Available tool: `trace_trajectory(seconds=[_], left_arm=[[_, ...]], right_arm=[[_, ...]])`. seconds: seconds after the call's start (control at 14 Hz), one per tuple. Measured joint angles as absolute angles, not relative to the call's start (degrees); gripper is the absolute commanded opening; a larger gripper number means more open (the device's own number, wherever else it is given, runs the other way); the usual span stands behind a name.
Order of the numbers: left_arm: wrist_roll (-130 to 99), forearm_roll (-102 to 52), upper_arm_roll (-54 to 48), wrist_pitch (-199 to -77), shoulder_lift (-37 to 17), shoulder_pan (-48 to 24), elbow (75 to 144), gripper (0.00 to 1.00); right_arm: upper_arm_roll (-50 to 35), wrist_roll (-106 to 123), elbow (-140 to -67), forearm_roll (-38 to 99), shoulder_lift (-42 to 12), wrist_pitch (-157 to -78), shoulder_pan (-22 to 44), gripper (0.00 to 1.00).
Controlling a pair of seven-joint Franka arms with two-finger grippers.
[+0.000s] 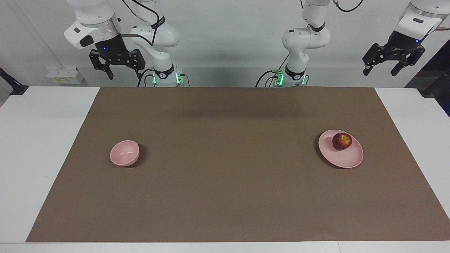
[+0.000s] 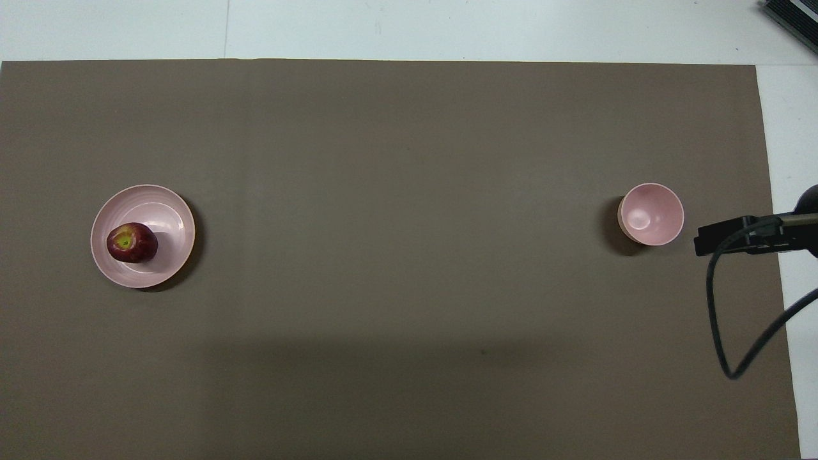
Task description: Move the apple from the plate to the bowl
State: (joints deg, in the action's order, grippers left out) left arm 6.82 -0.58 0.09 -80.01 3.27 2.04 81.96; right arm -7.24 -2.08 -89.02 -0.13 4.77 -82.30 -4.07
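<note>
Jaws spread on both grippers, both raised and waiting at the robots' end.
Left gripper (image 1: 393,63) and right gripper (image 1: 116,65): nothing held. Apple (image 1: 342,141) on plate (image 1: 351,160), toward the left arm's end of the surface; bowl (image 1: 124,153) well apart, toward the right arm's. Step: pick not begun. Next, you lower the left gripper around the apple.

This is a robotics lab, set up as a test bench. Two white robot arms (image 1: 154,38) (image 1: 304,38) are bolted at the far edge of a white table (image 1: 45,140), their bases lit with green indicator lights and trailing loose black cables. A plain brown mat (image 1: 225,175) covers the work surface. The wall (image 1: 225,42) is bare white, with a white socket box (image 1: 65,75) mounted low.
</note>
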Motion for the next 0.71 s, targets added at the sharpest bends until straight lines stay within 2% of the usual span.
trace_trajectory(seconds=[0.71], left_arm=[[6.8,-0.6,-0.3,-79.7,3.3,2.0,82.0,1.00]], right_arm=[[-6.9,-3.1,-89.1,0.6,4.8,-79.9,-4.3,1.00]])
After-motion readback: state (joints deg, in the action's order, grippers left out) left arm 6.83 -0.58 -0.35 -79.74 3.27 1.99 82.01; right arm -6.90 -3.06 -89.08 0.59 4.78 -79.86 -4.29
